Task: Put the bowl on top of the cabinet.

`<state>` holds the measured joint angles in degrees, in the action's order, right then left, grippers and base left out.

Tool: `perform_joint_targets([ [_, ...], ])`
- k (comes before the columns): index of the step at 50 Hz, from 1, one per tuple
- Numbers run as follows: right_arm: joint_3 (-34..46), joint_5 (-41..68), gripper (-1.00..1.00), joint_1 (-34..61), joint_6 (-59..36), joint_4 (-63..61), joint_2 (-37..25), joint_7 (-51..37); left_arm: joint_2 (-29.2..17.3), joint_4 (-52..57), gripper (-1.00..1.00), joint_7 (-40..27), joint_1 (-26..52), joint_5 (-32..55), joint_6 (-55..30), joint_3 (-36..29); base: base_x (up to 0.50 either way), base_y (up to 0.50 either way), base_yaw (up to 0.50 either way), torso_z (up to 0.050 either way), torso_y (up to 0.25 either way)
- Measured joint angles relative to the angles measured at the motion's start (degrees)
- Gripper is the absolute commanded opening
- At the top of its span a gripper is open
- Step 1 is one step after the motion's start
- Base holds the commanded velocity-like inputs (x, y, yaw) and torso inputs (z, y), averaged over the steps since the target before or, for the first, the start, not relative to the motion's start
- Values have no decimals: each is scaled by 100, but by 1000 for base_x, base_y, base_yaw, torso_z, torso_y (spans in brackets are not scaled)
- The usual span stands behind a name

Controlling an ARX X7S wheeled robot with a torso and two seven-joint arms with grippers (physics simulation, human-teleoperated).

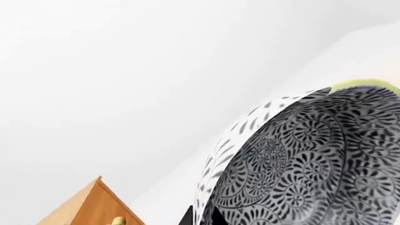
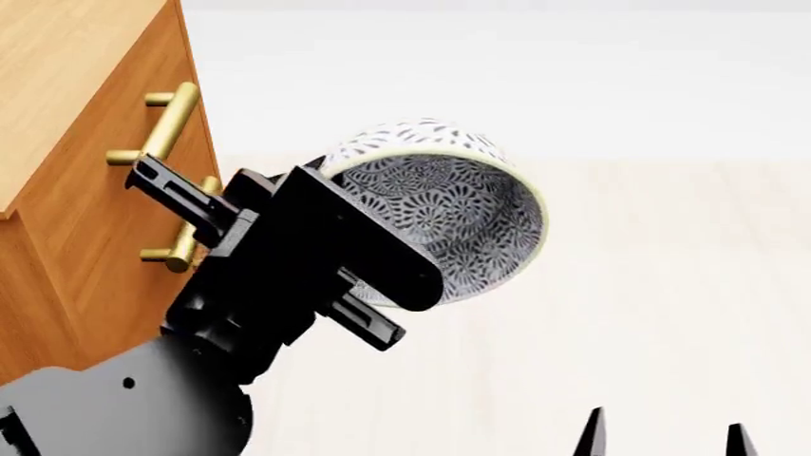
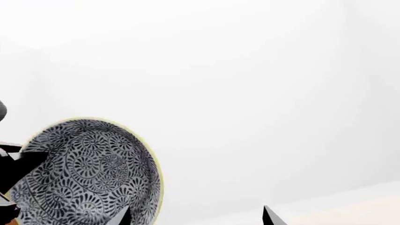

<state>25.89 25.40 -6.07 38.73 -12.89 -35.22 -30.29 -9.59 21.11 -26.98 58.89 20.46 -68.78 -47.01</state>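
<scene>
- Left gripper [image 2: 380,261] has the bowl [image 2: 462,214] pinched by its rim, I think, held tipped in the air beside the cabinet [image 2: 76,190] front.
- Lift above the top, level it, then release.
- Right gripper [image 2: 662,435] idle, jaws spread.

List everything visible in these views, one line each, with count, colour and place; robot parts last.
bowl: one, white with dense dark grey-blue floral pattern and pale rim, tipped on its side in the air beside the cabinet, held at the left end effector.
cabinet: one, orange-brown with a lighter wood top, at the left of the head view.
cabinet handles: two visible, brass, on the cabinet front.
floor: one, pale, below the bowl.
left end effector: one, black, clamped on the bowl.
right end effector: one, black fingertips apart, bottom edge of head view, empty.
</scene>
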Motion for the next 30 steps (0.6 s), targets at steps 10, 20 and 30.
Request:
perform_joint_targets([
  [10, 0, 65, 100, 17, 32, 18, 15, 39, 141, -352, -100, -3, 692, -123, -346, -301, 0, 0, 0, 0, 1],
  [20, -10, 106, 100, 9, 60, 17, 17, 66, 279, -877, -100, -47, 1372, -339, -570, -745, 0, 0, 0, 0, 0],
  [30, -24, 141, 100, -17, 92, -5, 8, 92, 448, -1486, -100, 85, 2081, -385, -725, -900, 0, 0, 0, 0, 1],
])
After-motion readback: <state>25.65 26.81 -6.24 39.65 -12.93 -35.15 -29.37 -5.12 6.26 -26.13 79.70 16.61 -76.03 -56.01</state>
